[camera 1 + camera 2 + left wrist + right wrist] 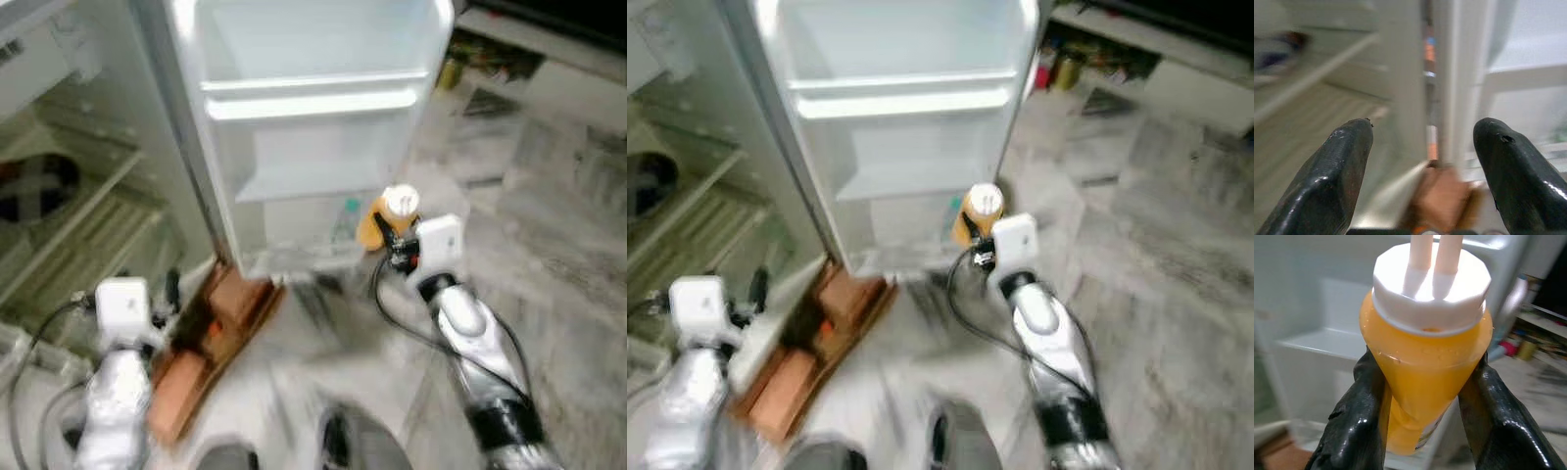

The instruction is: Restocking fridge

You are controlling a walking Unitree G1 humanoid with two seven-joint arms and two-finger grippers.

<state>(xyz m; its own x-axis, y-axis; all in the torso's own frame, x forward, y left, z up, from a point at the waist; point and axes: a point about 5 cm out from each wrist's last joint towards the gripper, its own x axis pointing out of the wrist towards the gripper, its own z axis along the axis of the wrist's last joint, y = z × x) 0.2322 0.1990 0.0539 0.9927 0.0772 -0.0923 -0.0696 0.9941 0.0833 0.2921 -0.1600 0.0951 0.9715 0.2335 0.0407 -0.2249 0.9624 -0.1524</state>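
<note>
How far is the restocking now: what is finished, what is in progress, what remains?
Done: the fridge door stands open, a green-capped bottle on its lowest shelf. In progress: the right gripper grips an orange bottle with a white cap, held near the door's lower shelf. The left gripper is open. Left: placing the bottle on a shelf.

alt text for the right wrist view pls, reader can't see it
The right gripper is shut on an orange bottle with a white cap, one black finger on each side. Behind it, blurred, are the white shelves of the open fridge door.
</note>
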